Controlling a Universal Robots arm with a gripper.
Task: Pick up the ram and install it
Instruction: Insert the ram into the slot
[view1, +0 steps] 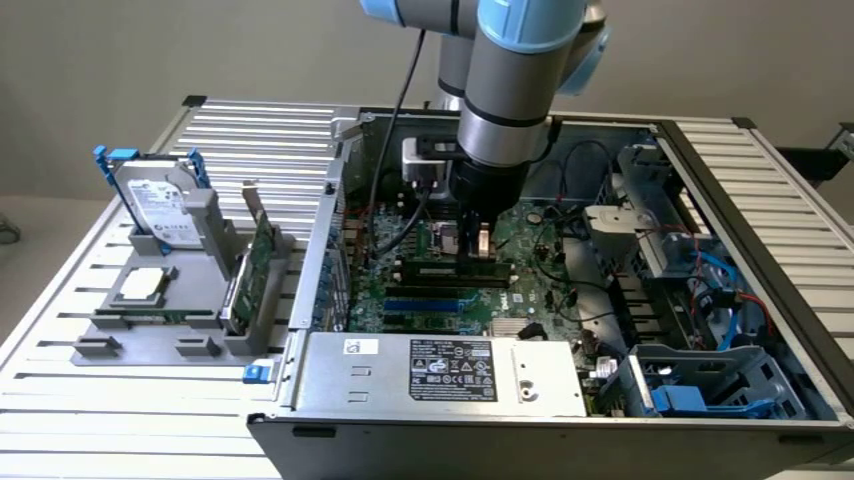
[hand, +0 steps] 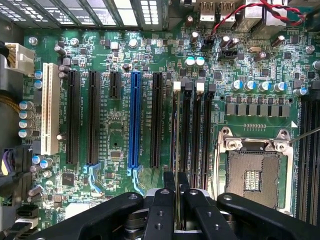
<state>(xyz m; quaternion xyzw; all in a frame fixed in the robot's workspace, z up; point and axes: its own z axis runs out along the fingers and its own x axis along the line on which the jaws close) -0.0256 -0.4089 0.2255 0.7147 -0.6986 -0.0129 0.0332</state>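
The slim ram (hand: 176, 150) is pinched edge-on between the narrowly set, matte black fingers (hand: 162, 202) of the gripper (hand: 177, 200). It is held upright along the long black memory slots (hand: 205, 135) of the glossy green motherboard (hand: 115, 165), inside the grey metal case (view1: 534, 440).

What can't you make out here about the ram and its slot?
Chips on the ram: wrist view shows it edge-on, a thin line between the jaws.
Whether it is seated among the memory slots: exterior view, the arm covers the contact.
Slots' near ends: wrist view, under the jaws.
Print on the power supply label: exterior view, too small.
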